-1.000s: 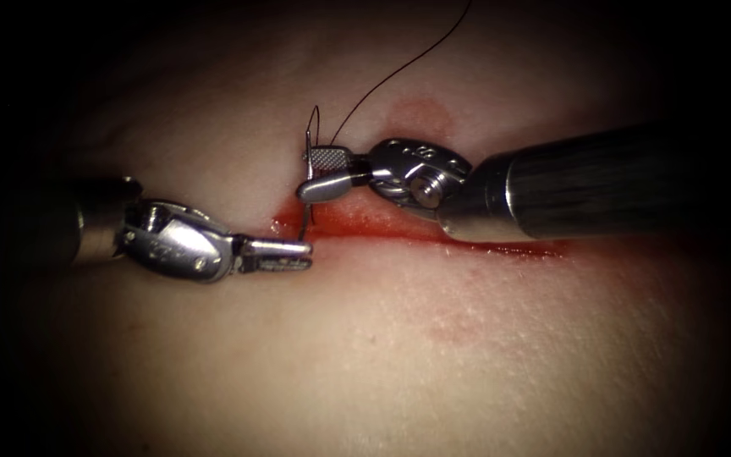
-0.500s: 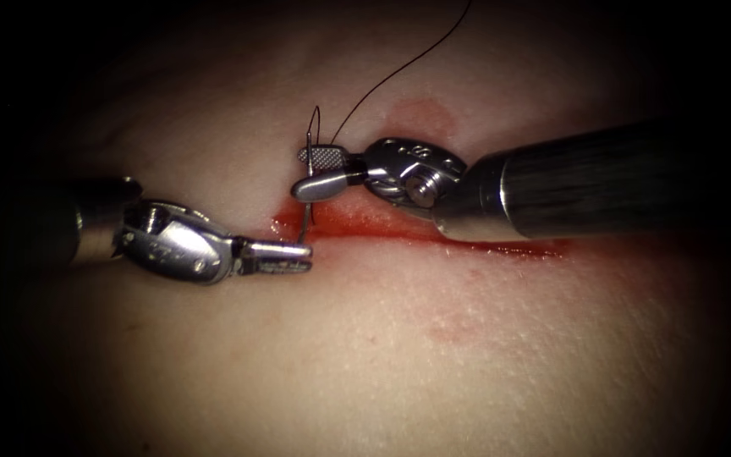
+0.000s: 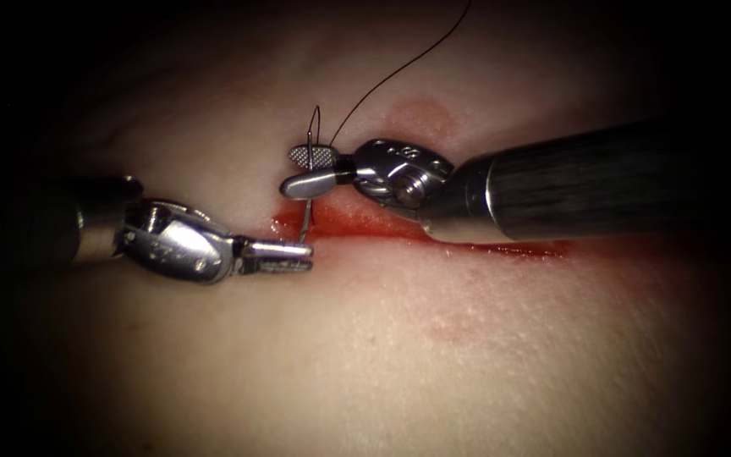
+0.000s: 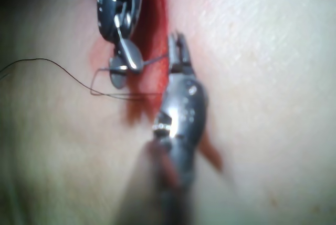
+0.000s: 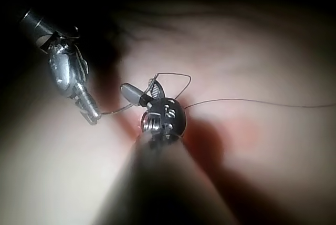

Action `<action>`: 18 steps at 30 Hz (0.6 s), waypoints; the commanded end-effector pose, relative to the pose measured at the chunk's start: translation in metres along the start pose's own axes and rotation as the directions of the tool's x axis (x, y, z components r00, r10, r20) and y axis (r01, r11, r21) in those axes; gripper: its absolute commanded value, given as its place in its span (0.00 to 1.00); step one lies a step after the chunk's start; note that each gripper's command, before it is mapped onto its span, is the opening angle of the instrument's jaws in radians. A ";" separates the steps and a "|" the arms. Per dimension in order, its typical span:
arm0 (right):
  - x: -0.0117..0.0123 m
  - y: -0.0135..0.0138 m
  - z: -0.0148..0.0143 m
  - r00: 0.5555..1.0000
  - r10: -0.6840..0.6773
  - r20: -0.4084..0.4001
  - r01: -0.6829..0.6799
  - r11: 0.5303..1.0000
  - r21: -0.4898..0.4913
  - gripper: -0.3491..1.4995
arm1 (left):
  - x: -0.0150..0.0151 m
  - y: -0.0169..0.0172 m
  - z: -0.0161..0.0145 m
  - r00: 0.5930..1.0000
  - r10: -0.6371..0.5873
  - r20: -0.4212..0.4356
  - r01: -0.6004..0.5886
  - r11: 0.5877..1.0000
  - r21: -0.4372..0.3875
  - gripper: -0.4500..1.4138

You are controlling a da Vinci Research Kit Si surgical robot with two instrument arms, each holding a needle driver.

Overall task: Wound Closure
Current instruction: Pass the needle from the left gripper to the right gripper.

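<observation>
Two tools meet at the left end of the cut (image 3: 509, 248), which runs across the tissue (image 3: 382, 355) as a red line in the endoscope view. We see the left tool (image 3: 298, 250) lying along the near edge of the cut, its two jaws pressed together. The needle (image 3: 305, 218) meets the very tip of those jaws, so we take the left tool to be gripping the needle's lower end. That end sits right at the edge of the cut, in the red fluid (image 3: 357, 222). We cannot tell whether any of the needle is in the tissue there.

From that grip the needle rises away from the cut and passes between the jaws of the right tool (image 3: 294, 169). Those jaws stand apart, one on each side of the needle at about the middle of its curve, and we see no clamp on it. Above them the needle ends, and the thread from its end bends over in a narrow arch. The thread (image 3: 399, 63) shows again just beside the right tool's wrist and runs up and to the right, out of the picture.

The left wrist view gives us the left tool (image 4: 177, 51) closed beside the red line, with the needle (image 4: 155, 61) crossing to the right tool (image 4: 123, 70) and the thread (image 4: 47, 62) trailing off. In the right wrist view the right tool (image 5: 139, 91) is spread, the needle (image 5: 118, 110) reaches over to the left tool (image 5: 92, 113), and the thread (image 5: 262, 101) runs away sideways.
</observation>
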 end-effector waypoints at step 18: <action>-0.0010 0.0004 0.0007 0.999 0.008 0.035 -0.007 1.000 -0.004 0.84 | -0.0006 0.0002 0.0007 1.000 0.004 0.000 -0.004 1.000 -0.003 0.05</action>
